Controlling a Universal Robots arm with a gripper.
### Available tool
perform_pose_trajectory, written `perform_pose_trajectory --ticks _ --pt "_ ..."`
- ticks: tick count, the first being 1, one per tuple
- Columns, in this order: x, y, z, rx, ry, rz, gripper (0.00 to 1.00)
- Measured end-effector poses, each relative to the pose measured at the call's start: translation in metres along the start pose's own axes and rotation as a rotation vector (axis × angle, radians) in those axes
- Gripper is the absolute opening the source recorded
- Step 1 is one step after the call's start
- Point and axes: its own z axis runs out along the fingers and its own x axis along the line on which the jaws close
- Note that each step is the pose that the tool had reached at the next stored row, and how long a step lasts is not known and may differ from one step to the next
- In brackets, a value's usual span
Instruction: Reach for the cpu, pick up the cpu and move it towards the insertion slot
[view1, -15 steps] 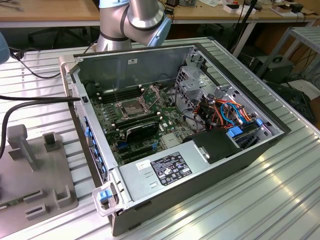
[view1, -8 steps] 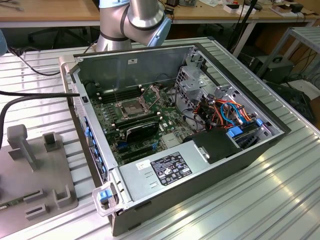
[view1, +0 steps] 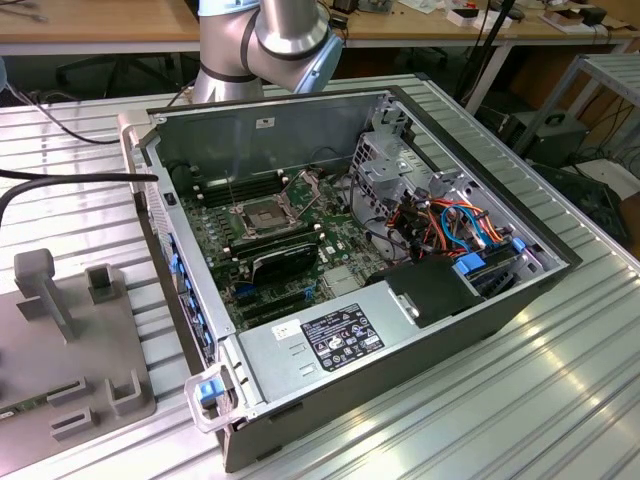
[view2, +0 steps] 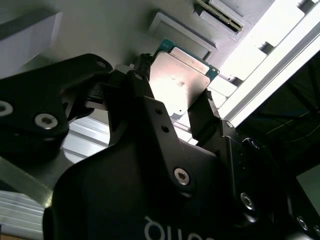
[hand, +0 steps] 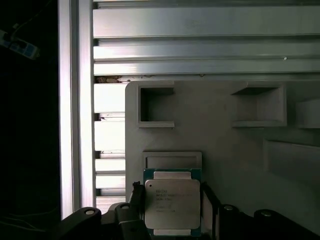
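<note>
Exterior view: insertion slot (view1: 262, 214) inside open case (view1: 300, 130), appears vacant.
Second wrist view: gripper (view2: 176, 87) closed narrow, clamping cpu (view2: 187, 70) by opposite edges.
First wrist view: cpu over gray fixture (hand: 225, 150). Reach and grasp judged complete; transfer to slot not yet done.

The gripper (hand: 172, 204) clamps the cpu (hand: 172, 197) by two opposite edges, one black finger (view2: 201, 114) on each side and the chip flat between the fingertips. In the second wrist view its dark linkages fan out behind the fingers. In the exterior view the arm (view1: 285, 35) shows a bent silver-and-blue joint.
</note>
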Motion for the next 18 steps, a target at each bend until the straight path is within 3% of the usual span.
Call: perform_pose_trajectory --ticks 6,13,18 --pt "0.0 0.0 -0.0005 0.0002 0.0002 0.0 0.55" --pt "0.0 0.0004 -0.0125 0.0001 0.0003 0.0 0.55" --pt "0.0 0.0006 -0.0171 0.0002 0.0005 0.0 0.55"
